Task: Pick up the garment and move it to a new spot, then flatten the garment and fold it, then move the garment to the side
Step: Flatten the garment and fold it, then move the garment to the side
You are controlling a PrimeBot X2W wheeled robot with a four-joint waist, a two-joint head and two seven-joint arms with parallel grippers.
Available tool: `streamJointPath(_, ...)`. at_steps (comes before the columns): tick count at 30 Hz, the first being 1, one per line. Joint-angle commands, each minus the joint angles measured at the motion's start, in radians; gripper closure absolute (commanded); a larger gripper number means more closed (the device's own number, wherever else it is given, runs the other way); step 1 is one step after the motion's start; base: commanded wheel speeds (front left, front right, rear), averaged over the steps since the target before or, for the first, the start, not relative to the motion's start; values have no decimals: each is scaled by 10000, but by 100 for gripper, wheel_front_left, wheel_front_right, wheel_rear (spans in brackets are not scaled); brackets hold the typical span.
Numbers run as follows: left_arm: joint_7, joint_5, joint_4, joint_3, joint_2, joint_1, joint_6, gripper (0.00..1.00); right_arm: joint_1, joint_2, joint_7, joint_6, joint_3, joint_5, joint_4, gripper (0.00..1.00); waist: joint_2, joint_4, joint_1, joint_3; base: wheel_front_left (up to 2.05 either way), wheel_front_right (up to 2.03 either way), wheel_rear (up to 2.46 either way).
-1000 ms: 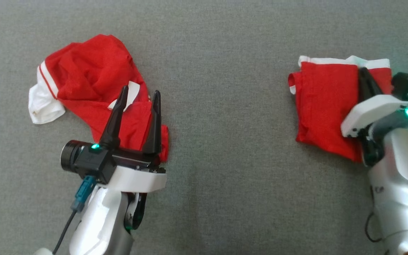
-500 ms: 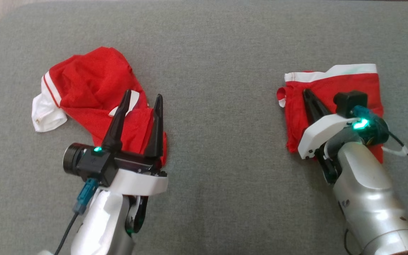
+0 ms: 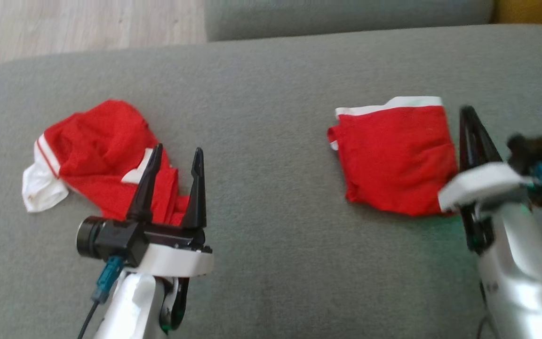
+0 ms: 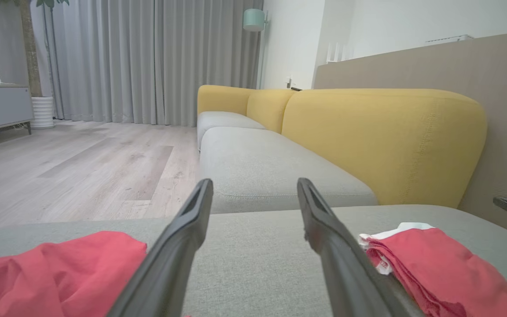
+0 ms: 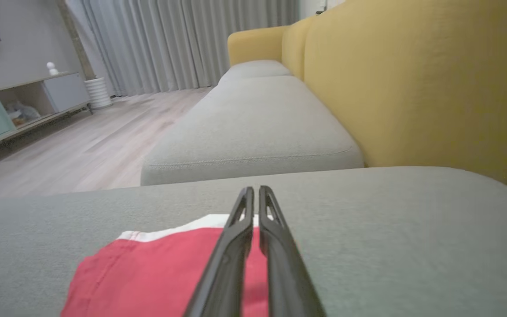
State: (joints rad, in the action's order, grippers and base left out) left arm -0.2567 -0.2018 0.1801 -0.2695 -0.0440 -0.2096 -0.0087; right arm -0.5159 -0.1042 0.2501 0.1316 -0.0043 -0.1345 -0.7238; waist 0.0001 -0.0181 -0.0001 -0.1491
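A: If reading left to right across the grey cushion (image 3: 271, 263), found what?
B: Found a crumpled garment (image 3: 97, 141) at far left, red with white trim, bunched up. Then a folded garment (image 3: 393, 155) right of centre, red, with a white band along its far edge, lying flat on the cushion. Well apart from each other.
A: Left hand (image 3: 178, 149)?
B: Parked over the near right end of the crumpled garment, pointing far. Spread wide, gripping nothing; bare cushion between the fingers (image 4: 178, 246) in the left wrist view. Touching the cloth or not, cannot tell.
A: Right hand (image 3: 468, 113)?
B: Just beside the right edge of the folded garment, pointing far. Pressed together, clamping nothing. In the right wrist view, drawn across the right part of the red cloth. Contact unclear, blurry in the head view.
A: Background?
B: Pale wood floor (image 3: 87, 28) at far left, second grey seat (image 3: 346, 14) beyond, yellow backrest (image 4: 381, 141) at far right.
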Motion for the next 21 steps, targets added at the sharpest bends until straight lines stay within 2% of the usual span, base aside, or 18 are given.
streamJointPath(1,-51,-60,-296,385,-62,-63,80,0,385,82,110,-9,43,183,696,0,-1,242,1,242,0,0,0)
streamJointPath(6,-51,-111,-222,471,-62,146,107,0,1848,335,113,-9,-293,542,2277,0,-1,434,1,444,0,0,0)
streamJointPath(10,-51,-146,-143,526,-62,321,110,0,2725,484,57,-9,-410,548,3065,0,-1,503,1,527,0,0,0)
streamJointPath(21,-51,-83,-121,441,-62,247,57,0,3135,537,-609,-9,-403,361,4083,0,-1,398,1,340,0,0,0)
